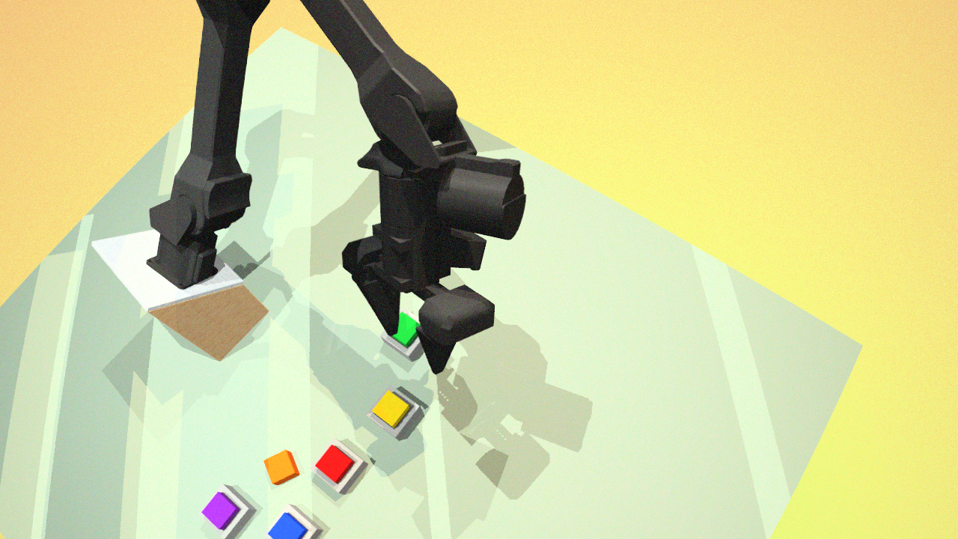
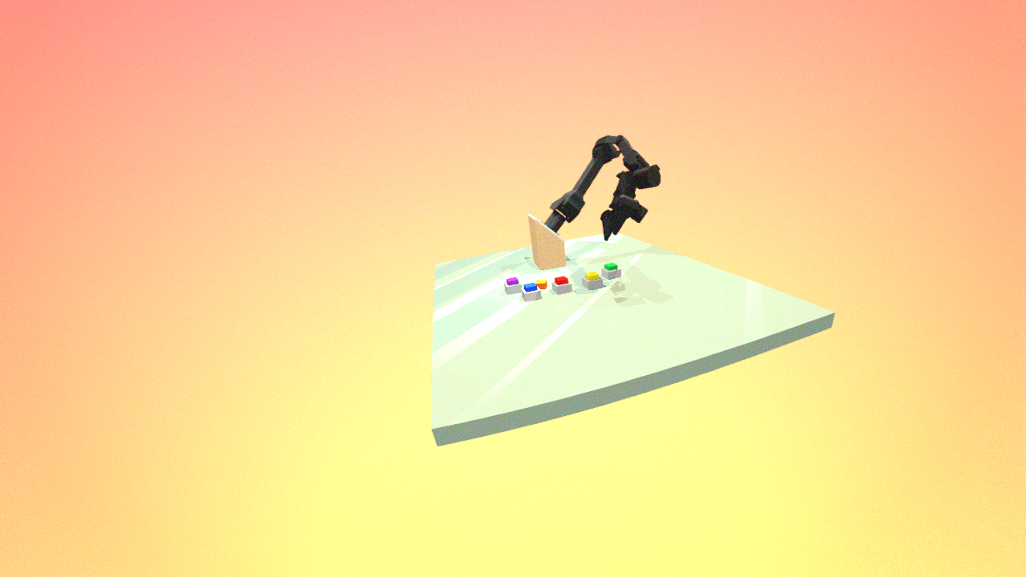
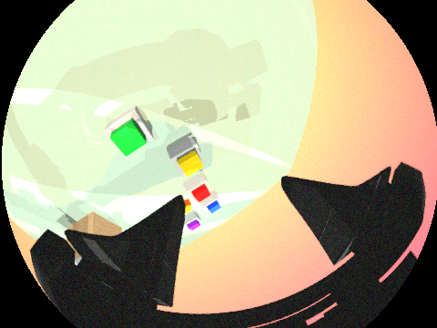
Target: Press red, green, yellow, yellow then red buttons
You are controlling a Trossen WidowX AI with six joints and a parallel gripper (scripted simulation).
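Observation:
The red button (image 1: 334, 462) (image 2: 560, 280) (image 3: 200, 192), the yellow button (image 1: 390, 407) (image 2: 591, 275) (image 3: 191, 162) and the green button (image 1: 405, 328) (image 2: 610, 267) (image 3: 129, 138) stand in a row on grey bases. My gripper (image 1: 414, 349) (image 2: 609, 233) (image 3: 234, 191) is open and empty and points down. It hangs in the air well above the table, near the green button. In the top view its fingers partly cover that button. It touches no button.
An orange block (image 1: 281, 466) (image 2: 541, 284) lies beside the red button. A purple button (image 1: 220, 509) (image 2: 512, 281) and a blue button (image 1: 287, 527) (image 2: 530, 287) stand past it. The arm's base sits on a wooden block (image 1: 214, 321) (image 2: 545, 244) on the pale green table (image 1: 670, 335) (image 2: 609, 358).

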